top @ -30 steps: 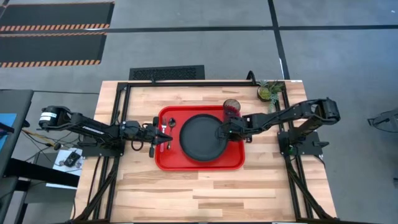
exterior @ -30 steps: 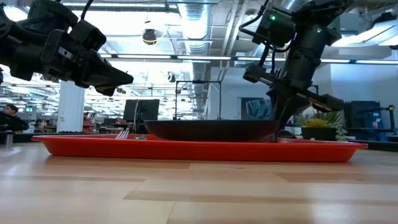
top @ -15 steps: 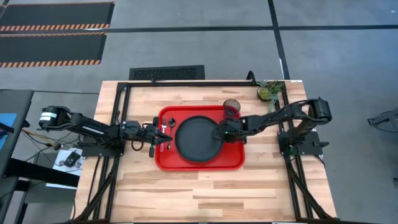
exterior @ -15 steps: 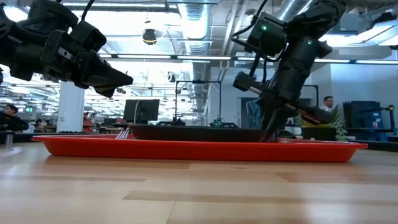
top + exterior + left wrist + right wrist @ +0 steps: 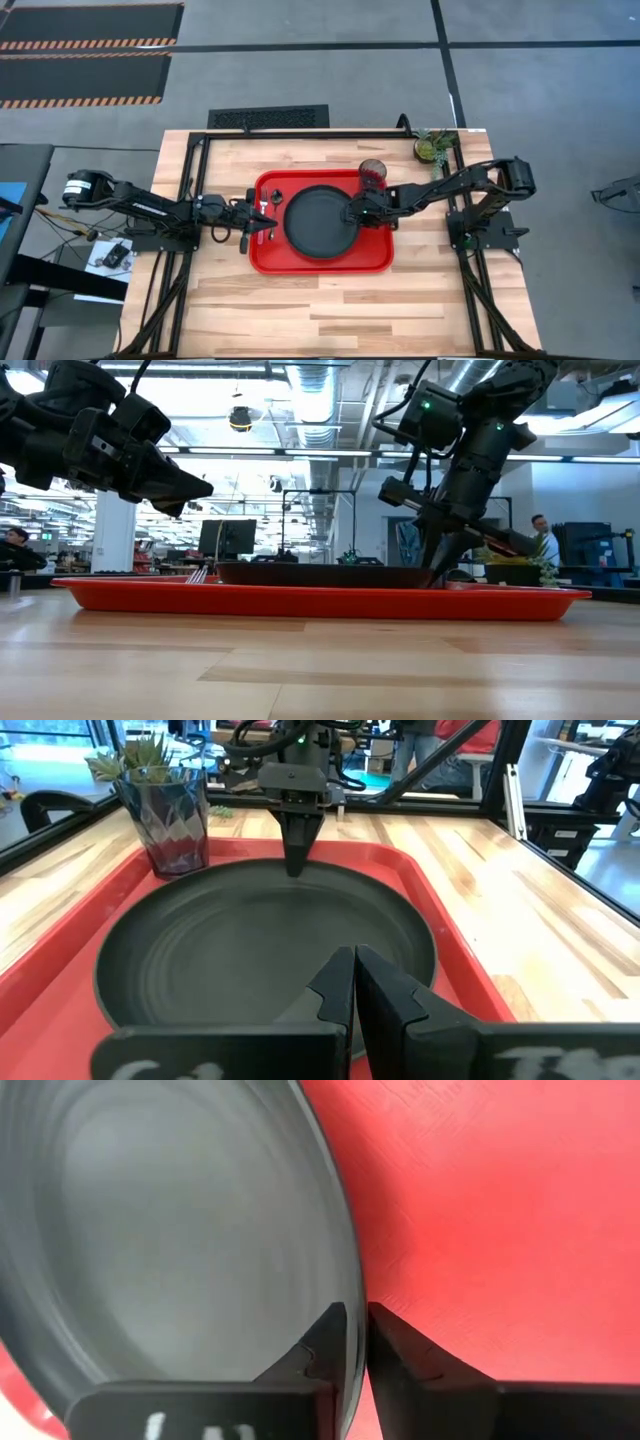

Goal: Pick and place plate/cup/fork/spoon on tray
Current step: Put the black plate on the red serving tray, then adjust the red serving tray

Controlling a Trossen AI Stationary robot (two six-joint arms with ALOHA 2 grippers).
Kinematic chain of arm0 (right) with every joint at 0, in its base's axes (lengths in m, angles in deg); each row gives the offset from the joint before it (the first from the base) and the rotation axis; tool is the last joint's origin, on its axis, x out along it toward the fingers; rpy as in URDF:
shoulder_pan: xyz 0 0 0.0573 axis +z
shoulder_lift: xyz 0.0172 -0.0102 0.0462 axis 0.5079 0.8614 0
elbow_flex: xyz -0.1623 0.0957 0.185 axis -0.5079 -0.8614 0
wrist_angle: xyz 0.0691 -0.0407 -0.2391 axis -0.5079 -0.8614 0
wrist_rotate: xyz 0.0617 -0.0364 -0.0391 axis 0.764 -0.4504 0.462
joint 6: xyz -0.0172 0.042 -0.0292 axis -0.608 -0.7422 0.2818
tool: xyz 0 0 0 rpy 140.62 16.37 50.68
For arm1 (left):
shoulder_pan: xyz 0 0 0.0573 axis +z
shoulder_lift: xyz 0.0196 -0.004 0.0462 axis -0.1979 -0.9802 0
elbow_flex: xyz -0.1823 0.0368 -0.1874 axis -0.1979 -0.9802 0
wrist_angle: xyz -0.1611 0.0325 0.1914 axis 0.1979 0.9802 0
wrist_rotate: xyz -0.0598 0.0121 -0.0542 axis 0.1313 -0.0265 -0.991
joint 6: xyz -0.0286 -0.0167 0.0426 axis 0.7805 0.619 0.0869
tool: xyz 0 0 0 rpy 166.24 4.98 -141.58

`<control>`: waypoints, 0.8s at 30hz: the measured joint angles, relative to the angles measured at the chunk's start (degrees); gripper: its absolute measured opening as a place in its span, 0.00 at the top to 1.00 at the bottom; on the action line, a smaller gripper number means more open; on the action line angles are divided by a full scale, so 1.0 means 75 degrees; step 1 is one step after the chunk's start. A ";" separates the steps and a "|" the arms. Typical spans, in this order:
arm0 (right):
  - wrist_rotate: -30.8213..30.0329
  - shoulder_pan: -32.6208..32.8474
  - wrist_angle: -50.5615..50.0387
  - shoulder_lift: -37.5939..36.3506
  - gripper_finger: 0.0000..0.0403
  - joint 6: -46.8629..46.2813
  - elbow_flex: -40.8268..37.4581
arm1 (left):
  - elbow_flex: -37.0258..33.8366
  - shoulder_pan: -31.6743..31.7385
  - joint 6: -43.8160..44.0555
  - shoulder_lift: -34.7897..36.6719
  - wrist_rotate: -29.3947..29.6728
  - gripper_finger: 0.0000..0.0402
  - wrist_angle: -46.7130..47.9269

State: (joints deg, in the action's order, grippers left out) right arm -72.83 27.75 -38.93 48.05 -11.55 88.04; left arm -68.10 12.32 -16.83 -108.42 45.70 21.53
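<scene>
I see the plate (image 5: 317, 219) lying in the middle of the tray (image 5: 375, 259), which sits near the centre of the worktop (image 5: 400, 310). My right gripper (image 5: 350, 212) is at the plate's rim on the side toward the right arm; in the right wrist view its fingers (image 5: 322, 1348) pinch that rim, one inside the plate (image 5: 170, 1230), one outside over the red tray (image 5: 480, 1210). In the low view the plate (image 5: 320, 574) looks flat on the tray (image 5: 320, 602); I can't tell if the held side is lifted off it. The cup (image 5: 372, 172) stands upright at the tray's far edge toward the right arm, just beside the plate; I can't tell if they touch. Fork (image 5: 261, 208) and spoon (image 5: 277, 197) lie in the strip of tray by its left edge, beside the plate. My left gripper (image 5: 268, 224) hovers above that left edge, fingers (image 5: 345, 990) pressed together on nothing, pointing at the plate (image 5: 260, 950). A potted plant (image 5: 433, 147) is at the worktop's far right corner.
</scene>
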 joint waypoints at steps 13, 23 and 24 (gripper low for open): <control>-0.0040 -0.0170 -0.0060 -0.0252 0.69 0.0682 0.0035 | 0.0000 0.0003 -0.0003 0.0000 -0.0023 1.00 0.0012; -0.0670 0.0090 -0.1086 -0.1323 0.61 0.1960 0.0370 | 0.0000 0.0003 -0.0194 -0.0001 -0.0447 1.00 0.0006; -0.0674 0.0189 -0.1196 -0.1417 0.61 0.2205 0.0373 | 0.0000 0.0003 -0.0199 0.0000 -0.0500 1.00 0.0075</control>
State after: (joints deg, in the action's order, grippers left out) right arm -77.89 29.17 -47.90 37.42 4.99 90.84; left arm -68.10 12.34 -18.32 -108.42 41.94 22.09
